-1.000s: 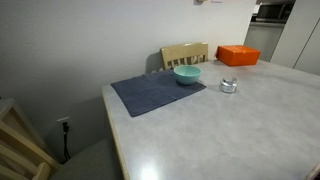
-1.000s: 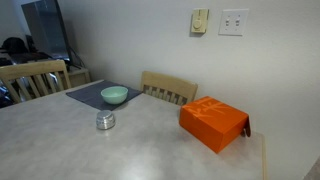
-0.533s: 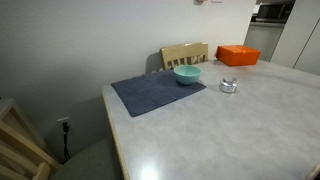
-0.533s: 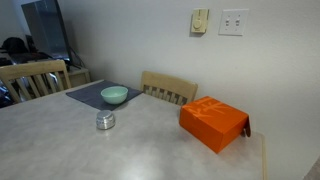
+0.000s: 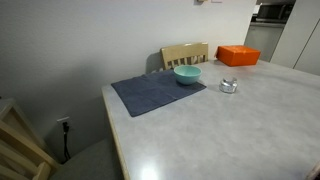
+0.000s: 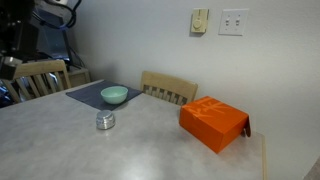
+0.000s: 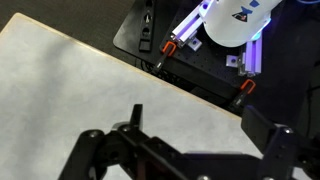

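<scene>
The gripper [image 7: 185, 155] is seen along the lower edge of the wrist view, its jaws spread wide and nothing held between them. One dark finger [image 7: 88, 150] is shown at the left and its partner at the right. Beneath it the pale desk [image 7: 60, 90] is shown from above. The desk's edge is crossed diagonally, and beyond it a black mount with orange-handled clamps [image 7: 170, 45] and the white robot base [image 7: 235, 20] are seen. The teal bowl [image 6: 114, 95] is not caught by the wrist view. In both exterior views it is found at the far side of the desk, set on one end of a blue-grey placemat [image 6: 88, 97], upright and apparently empty. In an exterior view a dark, blurred part of the arm [image 6: 35, 20] is shown in the upper left corner, with the bowl below it and to its right, well apart from it; the gripper itself cannot be made out there. A small metal tin [image 6: 105, 121] is placed on the bare desk near the bowl, just off the placemat. An orange box [image 6: 213, 122] is placed farther along, well apart from both. A wooden chair [image 6: 170, 88] is pushed against the desk's far edge, just behind the bowl. In an exterior view the same bowl [image 5: 187, 74], tin [image 5: 229, 85] and box [image 5: 238, 55] are shown in a loose row along the desk [image 5: 220, 135].
</scene>
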Robot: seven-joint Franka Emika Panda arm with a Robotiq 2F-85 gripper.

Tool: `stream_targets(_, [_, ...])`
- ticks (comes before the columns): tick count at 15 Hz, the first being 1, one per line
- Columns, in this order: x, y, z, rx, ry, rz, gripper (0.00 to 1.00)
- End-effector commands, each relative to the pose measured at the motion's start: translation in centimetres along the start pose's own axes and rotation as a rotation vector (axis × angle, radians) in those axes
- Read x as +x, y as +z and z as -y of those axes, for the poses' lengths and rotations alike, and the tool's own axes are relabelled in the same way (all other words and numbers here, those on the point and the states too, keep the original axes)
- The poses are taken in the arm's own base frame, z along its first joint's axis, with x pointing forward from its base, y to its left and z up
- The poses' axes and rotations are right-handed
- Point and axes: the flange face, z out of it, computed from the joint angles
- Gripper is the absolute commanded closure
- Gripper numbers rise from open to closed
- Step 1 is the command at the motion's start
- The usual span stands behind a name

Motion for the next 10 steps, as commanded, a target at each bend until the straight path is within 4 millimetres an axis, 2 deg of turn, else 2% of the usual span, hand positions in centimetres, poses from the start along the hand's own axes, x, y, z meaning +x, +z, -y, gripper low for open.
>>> stream_targets(1, [1.0, 0.2, 0.0, 0.002, -0.013, 0.019, 0.0])
stream_targets(5, [2.3, 0.3, -0.9, -0.015, -0.031, -0.023, 0.0])
stream_targets(10, [7.6, 1.0, -1.0, -0.108, -0.159, -0.271, 0.0])
